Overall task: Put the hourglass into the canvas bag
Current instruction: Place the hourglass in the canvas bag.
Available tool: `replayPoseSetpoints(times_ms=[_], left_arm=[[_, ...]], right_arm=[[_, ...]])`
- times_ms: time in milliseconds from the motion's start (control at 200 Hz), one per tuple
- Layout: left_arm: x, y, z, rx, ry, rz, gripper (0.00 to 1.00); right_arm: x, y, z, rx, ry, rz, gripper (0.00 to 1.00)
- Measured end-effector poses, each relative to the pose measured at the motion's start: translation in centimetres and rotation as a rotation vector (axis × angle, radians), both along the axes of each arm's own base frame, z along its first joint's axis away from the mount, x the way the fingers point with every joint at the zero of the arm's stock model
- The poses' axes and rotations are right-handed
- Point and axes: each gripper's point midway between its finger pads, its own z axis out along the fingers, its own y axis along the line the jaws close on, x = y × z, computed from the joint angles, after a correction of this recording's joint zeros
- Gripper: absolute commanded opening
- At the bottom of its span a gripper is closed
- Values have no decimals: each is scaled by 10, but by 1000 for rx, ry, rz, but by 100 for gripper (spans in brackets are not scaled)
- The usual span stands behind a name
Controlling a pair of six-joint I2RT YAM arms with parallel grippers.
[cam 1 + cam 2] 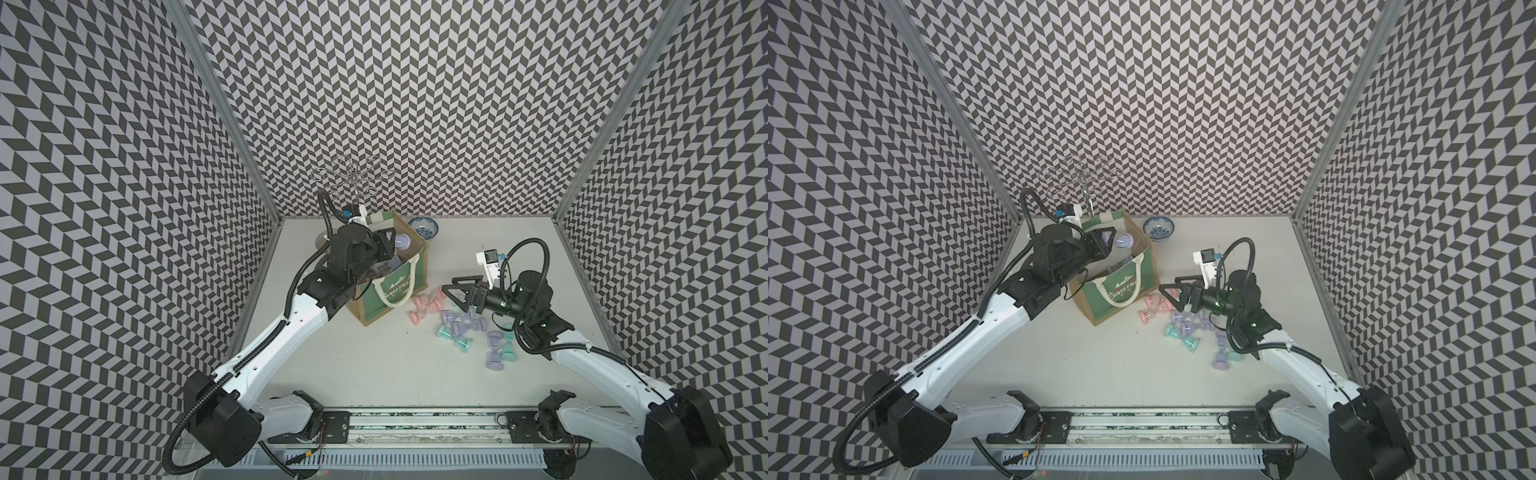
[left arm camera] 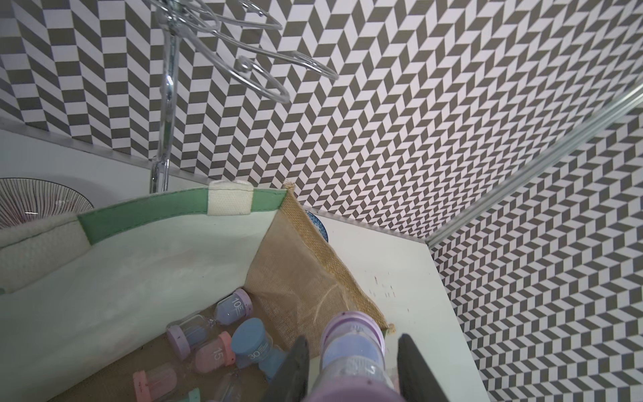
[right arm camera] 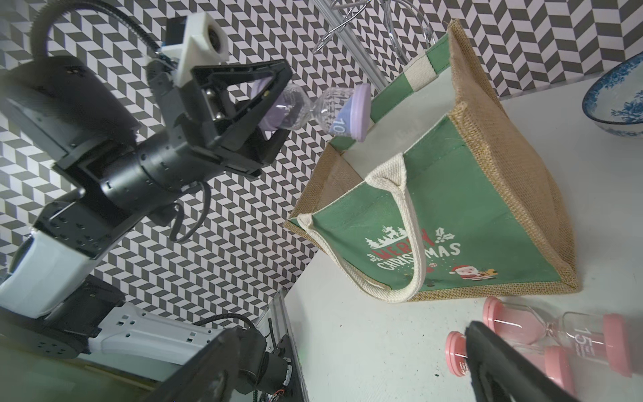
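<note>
My left gripper [image 1: 388, 243] [image 2: 353, 337] is shut on a lilac hourglass [image 1: 402, 241] [image 1: 1124, 240] [image 2: 353, 351] [image 3: 334, 108] and holds it on its side above the open mouth of the canvas bag [image 1: 399, 286] [image 1: 1113, 291] [image 2: 139, 278] [image 3: 452, 222]. The bag stands upright with a green "Merry Christmas" panel and cloth handles. Several hourglasses [image 2: 250, 343] lie on its bottom. To the bag's right, my right gripper [image 1: 449, 284] [image 1: 1168, 282] [image 3: 348, 341] hangs open and empty over a scatter of loose hourglasses [image 1: 457, 328], near two pink ones [image 3: 556, 334].
A blue-and-white bowl [image 1: 424, 227] [image 1: 1158, 228] [image 3: 616, 101] sits behind the bag on the right. A wire glass rack [image 1: 353, 174] [image 2: 167, 104] stands at the back wall, with a striped bowl [image 2: 34, 202] beside it. Patterned walls close three sides.
</note>
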Motion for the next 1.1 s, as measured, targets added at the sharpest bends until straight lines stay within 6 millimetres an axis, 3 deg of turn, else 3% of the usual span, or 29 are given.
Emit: replayPoseSetpoints(times_ms=[170, 385, 961, 1101], left_arm=[[29, 13, -22, -56, 52, 35, 31], [58, 16, -73, -77, 174, 45, 32], [85, -2, -153, -78, 354, -21, 37], [88, -2, -163, -67, 369, -19, 44]], right_arm=[[5, 5, 1, -7, -11, 14, 99], [10, 7, -3, -19, -11, 15, 99], [16, 7, -14, -49, 2, -1, 99], [17, 6, -15, -53, -2, -7, 99]])
